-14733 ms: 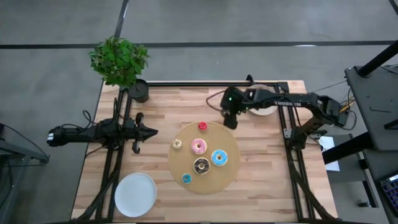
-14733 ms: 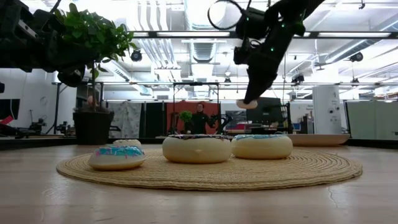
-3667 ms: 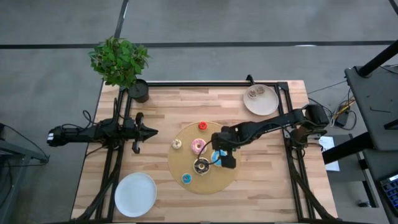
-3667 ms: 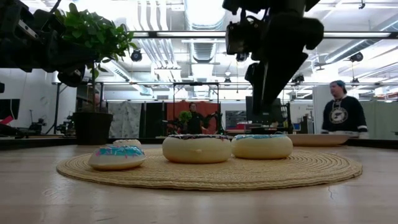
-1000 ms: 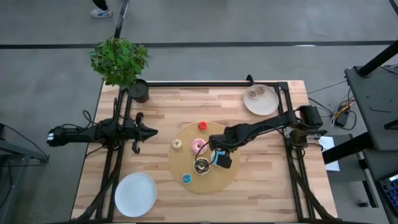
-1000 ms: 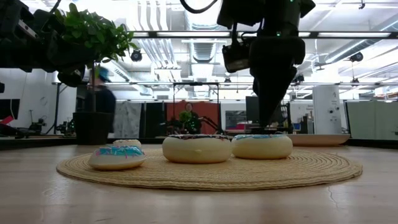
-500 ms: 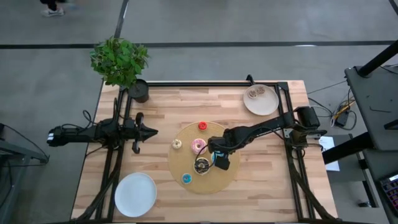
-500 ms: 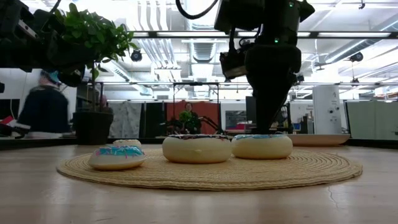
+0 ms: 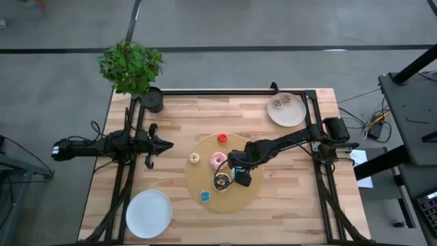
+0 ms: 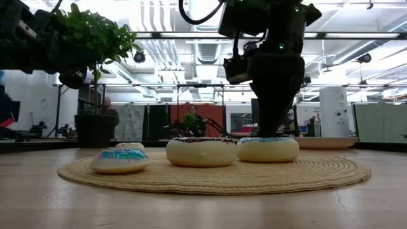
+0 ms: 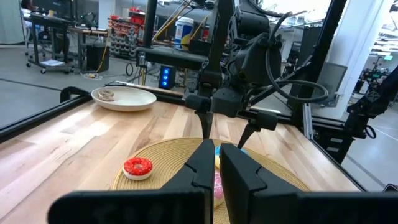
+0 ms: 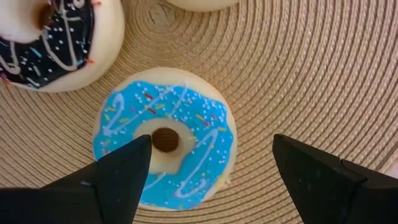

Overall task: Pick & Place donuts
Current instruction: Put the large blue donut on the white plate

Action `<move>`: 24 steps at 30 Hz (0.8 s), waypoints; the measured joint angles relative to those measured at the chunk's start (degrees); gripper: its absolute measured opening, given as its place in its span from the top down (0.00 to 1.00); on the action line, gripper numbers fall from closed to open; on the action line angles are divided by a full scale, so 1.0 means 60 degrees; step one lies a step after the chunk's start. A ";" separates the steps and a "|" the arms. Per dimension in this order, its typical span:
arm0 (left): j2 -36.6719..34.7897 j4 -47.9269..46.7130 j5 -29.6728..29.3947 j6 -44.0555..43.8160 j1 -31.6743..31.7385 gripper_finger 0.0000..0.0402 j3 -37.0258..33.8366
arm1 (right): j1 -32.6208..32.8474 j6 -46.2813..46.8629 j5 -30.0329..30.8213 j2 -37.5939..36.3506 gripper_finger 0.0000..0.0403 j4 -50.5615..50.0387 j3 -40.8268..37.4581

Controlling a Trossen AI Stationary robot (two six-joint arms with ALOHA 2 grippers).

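White plate (image 9: 293, 116) holds two donuts (image 9: 278, 103); right end effector (image 12: 211, 171) gapes wide, empty.

Six donuts (image 10: 201, 151) sat on a woven mat (image 10: 318, 170), a dark robot arm (image 10: 276, 70) hung right behind them, potted plant (image 10: 95, 44) on the left.

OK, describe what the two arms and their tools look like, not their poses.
Both arms are dark, slim, jointed tubes trailing black cables. The right arm's tool has two dark, wedge-shaped fingers, with a looped black cable above its wrist in the low view. The left arm's tool is black, its flat dark fingers blocky and square-edged.
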 joint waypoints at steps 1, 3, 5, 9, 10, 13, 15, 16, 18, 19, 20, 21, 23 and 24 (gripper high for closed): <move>0.0000 -0.0004 0.0000 -0.0002 0.0003 1.00 0.0000 | 0.0000 0.0003 0.0000 0.0000 0.19 0.0000 -0.0011; 0.0004 -0.0004 0.0000 0.0000 0.0002 1.00 0.0000 | 0.0000 0.0002 -0.0003 0.0000 0.19 0.0007 -0.0041; 0.0002 -0.0004 0.0000 0.0001 0.0003 1.00 0.0000 | 0.0000 0.0003 -0.0004 0.0000 0.19 0.0040 -0.0079; 0.0004 -0.0007 0.0000 -0.0002 0.0003 1.00 0.0000 | -0.0004 0.0003 -0.0007 0.0000 0.19 0.0072 -0.0188; 0.0001 -0.0004 0.0000 0.0001 0.0000 1.00 0.0000 | -0.0004 0.0004 -0.0004 0.0000 0.19 0.0101 -0.0206; 0.0001 -0.0007 0.0000 0.0002 0.0003 1.00 0.0000 | -0.0004 0.0013 -0.0007 0.0000 0.19 0.0330 -0.0280; 0.0000 -0.0007 0.0000 -0.0002 0.0000 1.00 0.0000 | -0.0004 0.0040 -0.0011 0.0000 0.19 0.0415 -0.0342; 0.0000 -0.0007 0.0000 -0.0002 0.0003 1.00 0.0000 | -0.0004 0.0042 -0.0011 0.0000 0.19 0.0456 -0.0365; 0.0002 -0.0007 0.0000 -0.0001 0.0002 1.00 0.0000 | -0.0007 0.0043 -0.0014 0.0000 0.19 0.0505 -0.0419; 0.0002 -0.0007 0.0000 0.0000 0.0003 1.00 0.0000 | -0.0018 0.0043 -0.0015 0.0000 0.19 0.0503 -0.0446; 0.0002 -0.0007 0.0000 0.0002 0.0002 1.00 0.0000 | -0.0025 0.0043 -0.0017 0.0000 0.19 0.0505 -0.0472; 0.0002 -0.0007 0.0000 -0.0001 0.0000 1.00 0.0000 | -0.0039 0.0043 -0.0018 0.0000 0.19 0.0524 -0.0496; 0.0001 -0.0007 0.0000 -0.0001 0.0000 1.00 0.0000 | -0.0057 0.0047 -0.0027 0.0000 0.19 0.0539 -0.0550; 0.0002 -0.0007 0.0000 0.0002 0.0002 1.00 0.0000 | -0.0066 0.0047 -0.0029 0.0000 0.19 0.0547 -0.0575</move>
